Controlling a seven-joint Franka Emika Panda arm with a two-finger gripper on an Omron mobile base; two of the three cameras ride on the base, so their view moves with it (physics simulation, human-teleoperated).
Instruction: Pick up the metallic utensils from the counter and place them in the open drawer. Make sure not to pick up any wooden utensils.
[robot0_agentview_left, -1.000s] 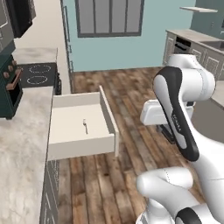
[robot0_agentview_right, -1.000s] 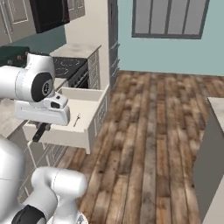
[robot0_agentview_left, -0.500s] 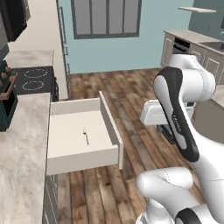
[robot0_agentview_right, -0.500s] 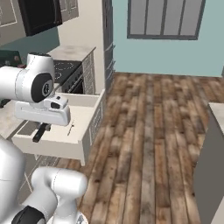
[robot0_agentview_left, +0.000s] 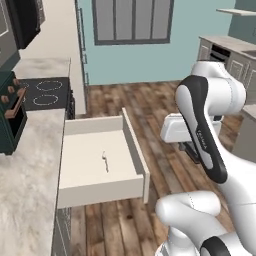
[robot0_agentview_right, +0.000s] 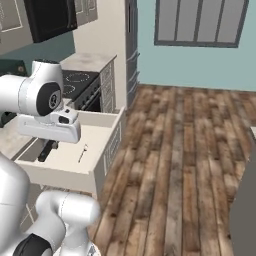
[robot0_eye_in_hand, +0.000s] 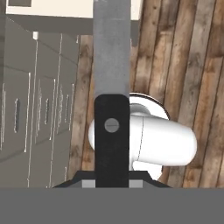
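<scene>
silvery utensil (robot0_agentview_left: 105, 161) in open drawer (robot0_agentview_left: 135, 150), knife (robot0_eye_in_hand: 112, 105) seemingly in end effector (robot0_eye_in_hand: 112, 181)

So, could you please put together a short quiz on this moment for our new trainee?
1. True or false: a silvery utensil lies inside the open drawer.
2. What is the gripper shut on? A) a wooden spoon B) a black-handled knife C) nothing
3. Fill in: beyond the drawer, set into the wall counter, is a black ____.
Key: 1 true; 2 B; 3 cooktop.
</scene>
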